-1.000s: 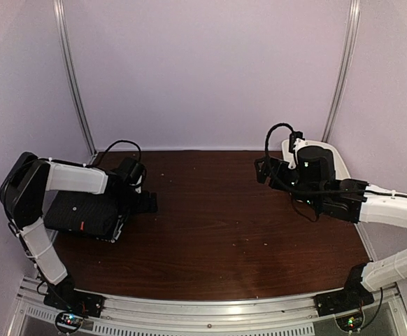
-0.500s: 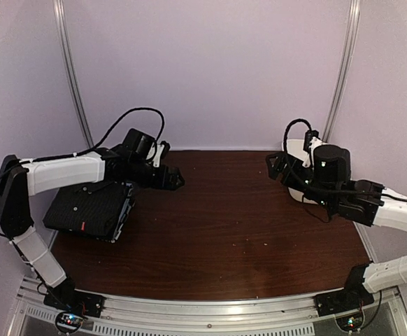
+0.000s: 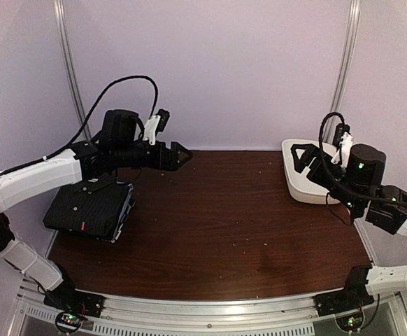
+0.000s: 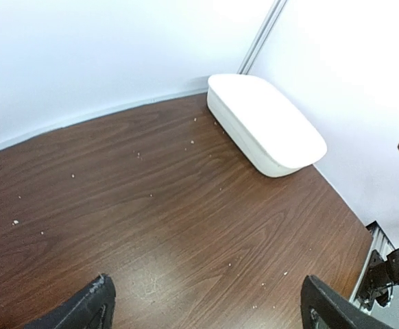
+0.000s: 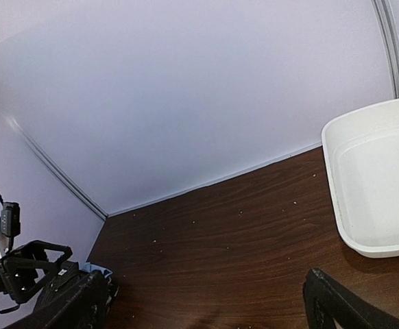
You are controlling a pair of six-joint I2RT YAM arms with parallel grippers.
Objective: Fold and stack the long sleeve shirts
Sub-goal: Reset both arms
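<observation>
Well below and left of the open, empty left gripper [image 3: 181,155] lie the folded long sleeve shirts [image 3: 88,208].

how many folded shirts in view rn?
1 visible: a dark folded bundle at the left edge of the table. It looks thick, so more shirts may be stacked in it.

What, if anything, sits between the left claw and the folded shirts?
Nothing visible. The open left claw hangs over the brown wooden table, just right of the flat folded black cloth shirts.
</observation>
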